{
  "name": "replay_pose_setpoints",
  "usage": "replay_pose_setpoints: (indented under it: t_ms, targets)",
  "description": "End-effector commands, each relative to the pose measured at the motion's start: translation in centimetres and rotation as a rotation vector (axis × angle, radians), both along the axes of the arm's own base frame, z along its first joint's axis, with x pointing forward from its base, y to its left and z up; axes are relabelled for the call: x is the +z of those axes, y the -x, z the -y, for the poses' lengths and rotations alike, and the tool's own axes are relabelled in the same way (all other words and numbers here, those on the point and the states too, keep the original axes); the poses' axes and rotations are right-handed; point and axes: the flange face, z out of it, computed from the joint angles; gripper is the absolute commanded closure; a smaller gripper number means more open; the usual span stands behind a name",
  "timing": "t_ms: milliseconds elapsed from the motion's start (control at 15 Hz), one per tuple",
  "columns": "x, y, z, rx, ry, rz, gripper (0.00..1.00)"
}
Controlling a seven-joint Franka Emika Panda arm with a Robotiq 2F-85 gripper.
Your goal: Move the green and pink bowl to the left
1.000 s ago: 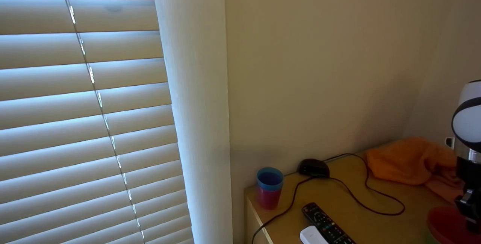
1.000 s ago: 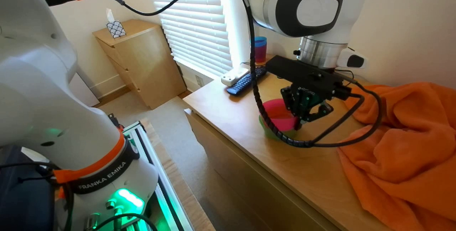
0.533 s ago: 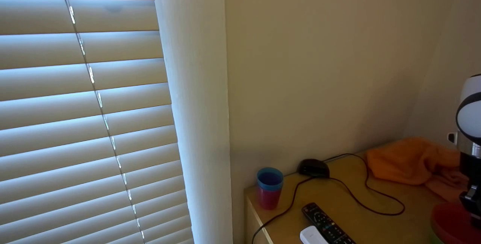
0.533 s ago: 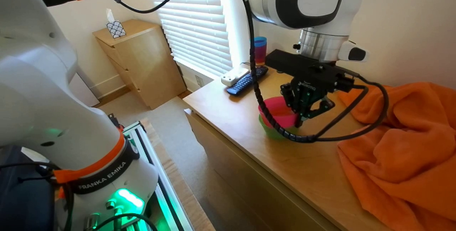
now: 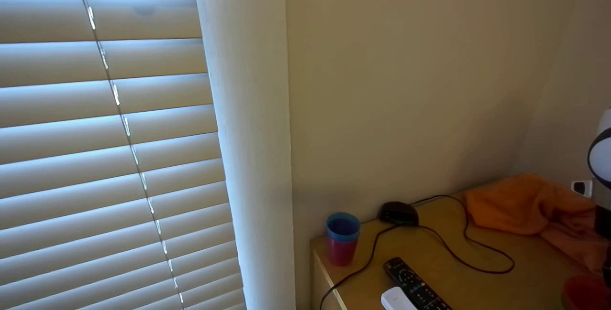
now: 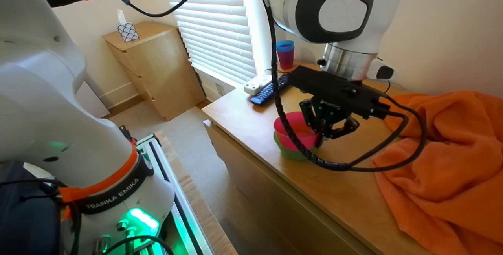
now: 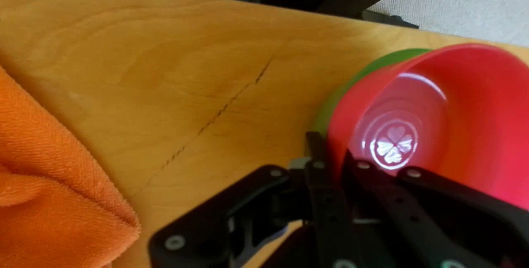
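Apart from the orange towel (image 7: 53,193), the pink bowl (image 7: 434,123) is being gripped at its rim by the claw (image 7: 334,148). If the mostly hidden green bowl (image 6: 289,152) beneath is being missed by the pinch, separation is being risked. In an exterior view, the pink bowl (image 5: 584,293) is being cropped.

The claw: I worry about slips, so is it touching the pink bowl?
Touching. The wrist view shows it: the claw pinches the wall of the pink bowl, one finger inside, one outside, no gap showing.
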Motion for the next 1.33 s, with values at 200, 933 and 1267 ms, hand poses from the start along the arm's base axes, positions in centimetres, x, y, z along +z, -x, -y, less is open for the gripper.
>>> replay_pose_setpoints:
  t_ms: [200,933,1267]
  targets:
    - [3.1,3.0,-2.6,0.116,-0.090,0.087,0.99]
    - [6.2,5.5,-19.0,0.078,-0.072,0.184,0.99]
    - [5.0,6.2,-23.8,-0.023,-0.042,0.228,0.99]
